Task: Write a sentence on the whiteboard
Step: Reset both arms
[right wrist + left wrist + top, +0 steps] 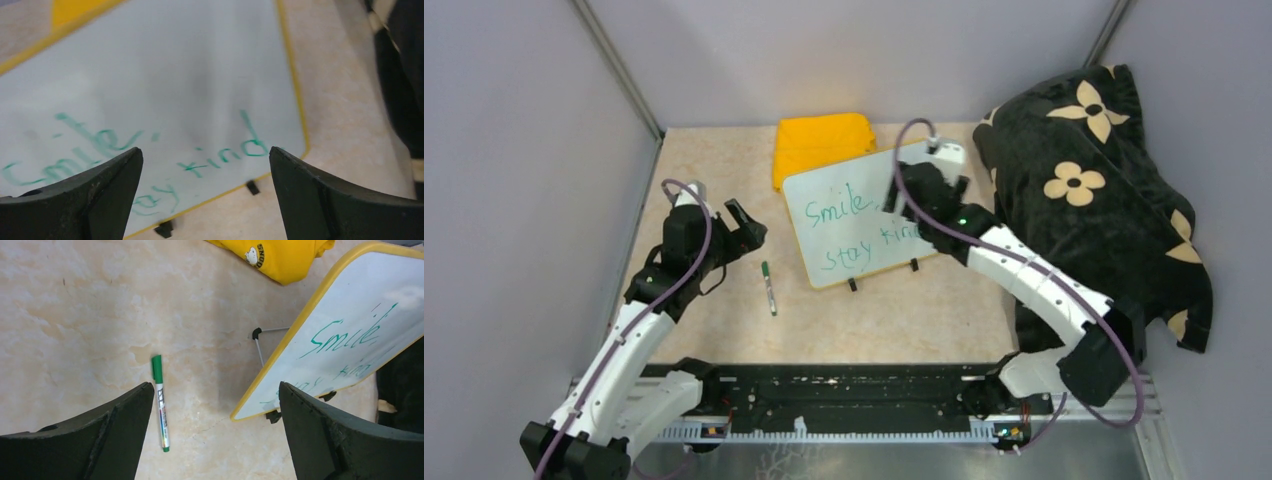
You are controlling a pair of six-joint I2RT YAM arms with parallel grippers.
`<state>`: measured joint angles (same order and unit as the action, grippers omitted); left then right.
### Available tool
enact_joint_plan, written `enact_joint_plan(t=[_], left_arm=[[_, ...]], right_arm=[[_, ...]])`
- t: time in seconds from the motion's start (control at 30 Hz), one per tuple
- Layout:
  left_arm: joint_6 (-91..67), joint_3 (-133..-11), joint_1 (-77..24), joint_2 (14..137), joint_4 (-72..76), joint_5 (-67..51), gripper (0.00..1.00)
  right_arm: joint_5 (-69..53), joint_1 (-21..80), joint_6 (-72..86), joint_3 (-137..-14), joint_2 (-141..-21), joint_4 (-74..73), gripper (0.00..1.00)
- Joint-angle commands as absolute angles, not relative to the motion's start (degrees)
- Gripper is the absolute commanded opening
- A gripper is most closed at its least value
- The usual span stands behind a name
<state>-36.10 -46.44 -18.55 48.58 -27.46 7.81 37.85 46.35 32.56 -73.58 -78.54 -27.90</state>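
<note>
Nearest me, the left gripper (pixel 742 226) hangs over bare table (pixel 904 315) with its jaws spread wide and nothing between them. The green marker (pixel 768 288) lies flat just beside it, capped end away from me, well apart from the board.

A little further out, the right gripper (pixel 205 150) is spread wide too, holding nothing, moving fast, high over the right half of the whiteboard (pixel 829 185). The sentence (pixel 834 210), "Smile, stay kind", reads complete in two green lines, so I judge the writing done and the job now is getting clear cleanly.

For that I'd lift the right arm straight up before swinging it back. The ink may be fresh, and the board looks propped on a thin wire stand (pixel 260 342), so a sideways brush could smear "kind" or tip the whole thing.

Room: open table to the left and near side. Tighter on the right, where the black flowered cushion (pixel 1084 190) crowds the board's edge. The yellow cloth (pixel 822 140) sits just behind the board, under the back wall (pixel 854 50).
</note>
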Motion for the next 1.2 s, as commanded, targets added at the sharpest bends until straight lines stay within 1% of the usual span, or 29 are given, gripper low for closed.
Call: enact_joint_plan(t=[0.0,0.13,0.27,0.4,0.47,0.53,0.63,0.7,0.83,0.9,0.97,1.07,1.17], left_arm=[[-24.7,-50.9,-18.4,48.8,-24.8,8.2,0.99],[-17.7,-54.7,-18.4,48.6,-25.2,8.6,0.99],[-13.2,-57.5,-18.4,48.5,-22.0,5.1,0.99],[-11.7,-63.8,-18.4,51.7,-21.3,1.5,0.99],[-11.1,-67.5,-18.4,53.6,-21.4,0.6,0.99],[-10.8,-71.1,-18.5,55.4,-21.2,0.6,0.99],[-10.4,-75.1,-18.5,57.6,-20.0,1.1,0.99],[-10.4,-77.9,-18.5,59.0,-18.7,1.8,0.99],[-11.2,-82.7,-18.5,62.0,-17.4,2.9,0.99],[-12.6,-84.3,-18.7,63.4,-17.0,3.3,0.99],[-14.7,-83.4,-19.5,63.8,-15.5,4.9,0.99],[-14.1,-78.9,-20.1,62.6,-11.4,-4.2,0.99],[-14.7,-74.7,-20.1,61.3,-9.5,-8.6,0.99]], right_arm=[[26.9,34.8,42.2,-63.0,-65.9,-25.9,0.94],[33.6,34.7,33.9,-59.9,-56.6,-23.8,0.94],[35.3,34.8,25.2,-58.4,-49.3,-21.1,0.94],[37.2,35.2,19.8,-58.9,-46.3,-18.6,0.94],[42.6,37.8,17.0,-60.3,-46.9,-18.1,0.94],[49.0,42.9,12.9,-61.2,-47.8,-15.7,0.94],[58.4,51.0,3.2,-61.6,-49.8,-7.3,0.95],[61.7,55.0,-4.3,-62.5,-51.4,0.0,0.96],[58.2,55.7,-4.5,-68.0,-54.4,0.8,0.99],[53.6,55.7,-3.7,-70.3,-55.5,-1.7,0.99],[48.7,55.8,-2.6,-71.2,-55.9,-2.8,0.97],[45.1,55.7,1.3,-71.6,-56.0,-4.1,0.97],[42.1,55.7,4.6,-70.5,-54.8,-4.9,0.99]])
